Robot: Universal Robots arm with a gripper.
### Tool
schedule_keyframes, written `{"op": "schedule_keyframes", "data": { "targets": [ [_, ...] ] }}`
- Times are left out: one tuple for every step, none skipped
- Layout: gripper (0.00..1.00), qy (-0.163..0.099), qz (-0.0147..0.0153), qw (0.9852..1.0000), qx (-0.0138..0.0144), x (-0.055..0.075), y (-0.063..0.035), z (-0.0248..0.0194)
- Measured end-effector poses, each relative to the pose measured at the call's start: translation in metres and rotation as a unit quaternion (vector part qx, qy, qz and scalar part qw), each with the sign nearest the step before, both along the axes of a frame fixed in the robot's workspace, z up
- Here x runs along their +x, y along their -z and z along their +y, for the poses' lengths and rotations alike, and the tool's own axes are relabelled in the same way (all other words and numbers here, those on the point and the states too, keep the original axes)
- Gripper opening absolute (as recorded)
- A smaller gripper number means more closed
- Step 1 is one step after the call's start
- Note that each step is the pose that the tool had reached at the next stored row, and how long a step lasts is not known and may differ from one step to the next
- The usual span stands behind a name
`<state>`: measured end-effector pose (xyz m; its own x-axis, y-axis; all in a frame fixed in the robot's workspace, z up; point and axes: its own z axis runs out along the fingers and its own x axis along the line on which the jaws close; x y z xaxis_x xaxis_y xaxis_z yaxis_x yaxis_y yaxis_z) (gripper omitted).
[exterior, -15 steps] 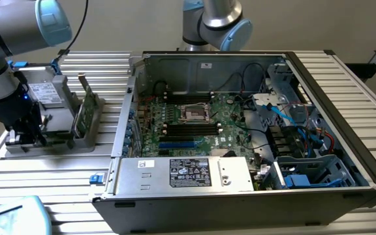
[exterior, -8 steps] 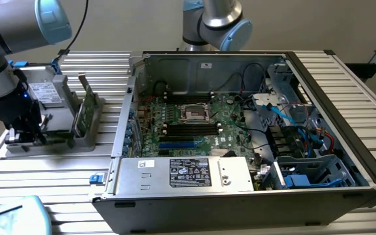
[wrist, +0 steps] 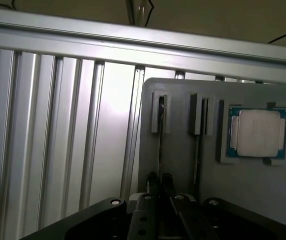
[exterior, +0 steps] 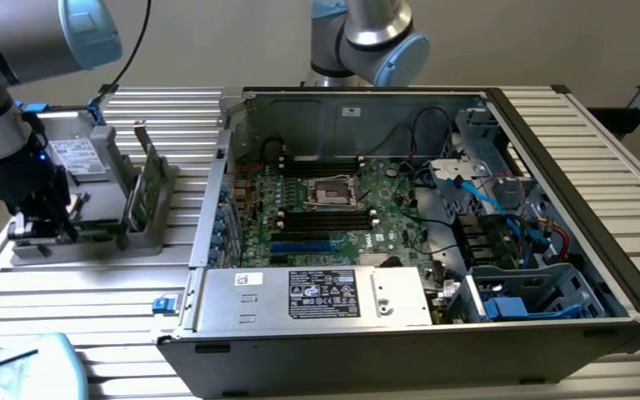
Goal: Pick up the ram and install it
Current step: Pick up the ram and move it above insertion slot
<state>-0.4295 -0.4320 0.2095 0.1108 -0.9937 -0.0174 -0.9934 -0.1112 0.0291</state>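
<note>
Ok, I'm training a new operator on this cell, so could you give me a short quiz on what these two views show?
1. True or false: the square silver processor chip sits inside the open computer case.
2. The end effector is: A) at the grey plastic holder tray on the exterior view's left; B) inside the case; C) above the silver power supply.
3. What stands upright in that tray in the exterior view?

Key:
1. False; it lies in a recess of the tray.
2. A.
3. A tall green card with a silver metal bracket.
</note>
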Motion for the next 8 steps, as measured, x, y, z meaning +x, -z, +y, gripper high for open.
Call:
{"op": "schedule_keyframes", "data": {
  "targets": [
    [0.14,0.0,0.0,1.0,0.0,0.0,-0.0007,0.0006],
    [0.14,0.0,0.0,1.0,0.0,0.0001,-0.0016,0.0012],
    [0.14,0.0,0.0,1.0,0.0,0.0001,-0.0025,0.0018],
    [0.14,0.0,0.0,1.0,0.0,0.0002,-0.0033,0.0023],
    [0.14,0.0,0.0,1.0,0.0,0.0003,-0.004,0.0029],
    [0.14,0.0,0.0,1.0,0.0,0.0003,-0.0047,0.0036],
    [0.14,0.0,0.0,1.0,0.0,0.0004,-0.0054,0.0041],
    [0.14,0.0,0.0001,1.0,0.0,0.0004,-0.0061,0.0047]
  ]
}}
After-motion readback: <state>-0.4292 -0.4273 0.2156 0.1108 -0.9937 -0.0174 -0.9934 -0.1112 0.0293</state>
